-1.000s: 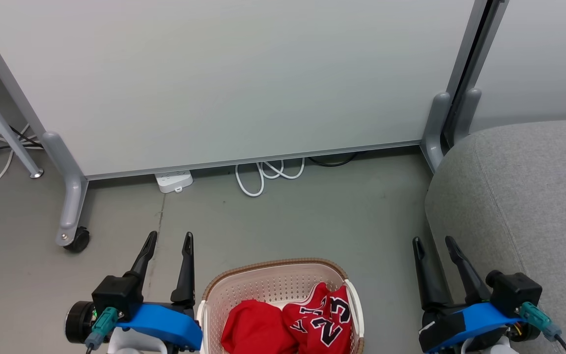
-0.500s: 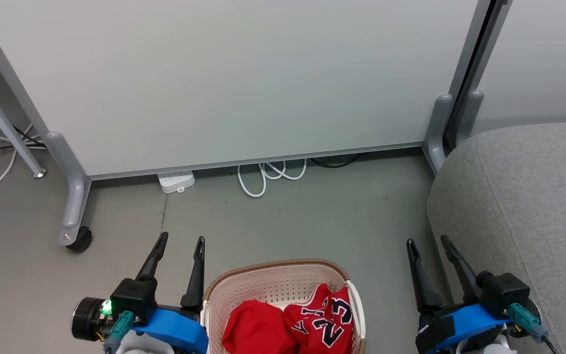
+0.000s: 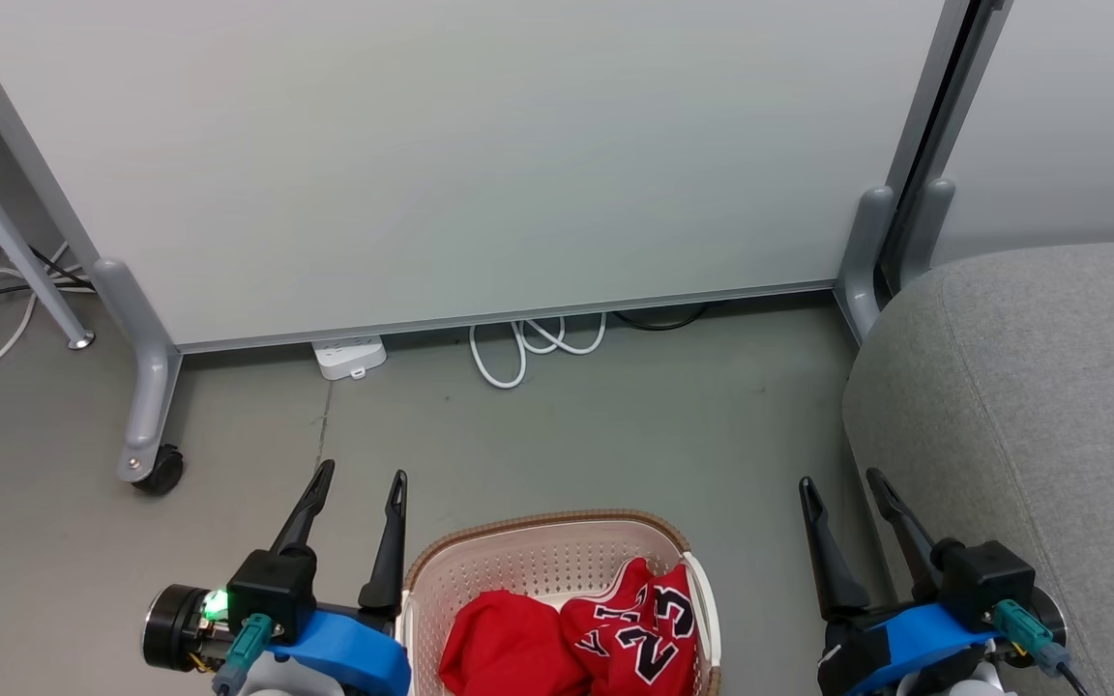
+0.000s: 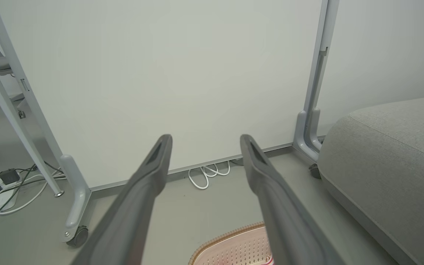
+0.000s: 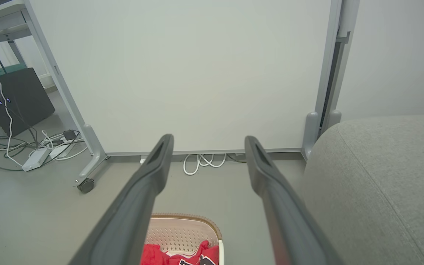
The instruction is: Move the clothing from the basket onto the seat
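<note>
Left gripper (image 3: pixel 364 471): fingers spread wide, holding nothing, just beside the basket's (image 3: pixel 538 523) left rim. Right gripper (image 3: pixel 839 477): spread wide, empty, between basket and seat (image 3: pixel 1031 387). Plain red cloth (image 3: pixel 504 648) lies in the basket's left half, jersey (image 3: pixel 639 633) against its right wall.

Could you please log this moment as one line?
left hand open, empty | right hand open, empty | clothing in basket | seat at right
</note>
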### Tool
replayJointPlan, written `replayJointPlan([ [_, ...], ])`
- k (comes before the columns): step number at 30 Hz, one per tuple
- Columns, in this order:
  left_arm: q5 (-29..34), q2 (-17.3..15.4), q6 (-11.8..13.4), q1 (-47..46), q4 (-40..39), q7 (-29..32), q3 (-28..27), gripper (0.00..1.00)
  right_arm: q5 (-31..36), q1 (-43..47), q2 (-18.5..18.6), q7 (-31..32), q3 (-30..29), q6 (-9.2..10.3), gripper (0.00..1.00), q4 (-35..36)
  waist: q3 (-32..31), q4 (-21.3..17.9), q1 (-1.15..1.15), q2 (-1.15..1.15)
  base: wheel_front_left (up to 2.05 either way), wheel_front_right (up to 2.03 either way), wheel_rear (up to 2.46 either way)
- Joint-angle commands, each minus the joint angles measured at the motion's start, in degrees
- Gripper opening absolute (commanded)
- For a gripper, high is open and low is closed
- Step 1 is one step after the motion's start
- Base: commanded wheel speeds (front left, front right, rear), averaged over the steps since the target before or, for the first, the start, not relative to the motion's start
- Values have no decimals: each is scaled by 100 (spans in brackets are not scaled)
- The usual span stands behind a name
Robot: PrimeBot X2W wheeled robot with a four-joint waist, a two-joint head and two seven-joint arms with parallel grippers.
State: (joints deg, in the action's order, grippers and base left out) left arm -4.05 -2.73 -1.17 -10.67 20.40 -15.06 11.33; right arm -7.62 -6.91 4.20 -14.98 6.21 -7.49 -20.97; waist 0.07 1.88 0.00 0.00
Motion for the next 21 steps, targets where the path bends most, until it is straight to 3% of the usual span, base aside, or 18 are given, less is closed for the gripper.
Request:
replayJointPlan([
  [1,-3,-29,-2,-54,24,-18,-25,100,41,-60,-19,-32,-11,0,100,-12,-2,2,0,0,0,0,0],
  [12,19,-28,-26,-56,60,-18,2,100,40,-71,-36,-32,5,0,100,-50,6,-7,0,0,0,0,0],
  [21,150,-29,-186,-450,314,-18,201,100,11,-219,12,-32,29,0,100,-32,248,-173,0,0,0,0,0],
])
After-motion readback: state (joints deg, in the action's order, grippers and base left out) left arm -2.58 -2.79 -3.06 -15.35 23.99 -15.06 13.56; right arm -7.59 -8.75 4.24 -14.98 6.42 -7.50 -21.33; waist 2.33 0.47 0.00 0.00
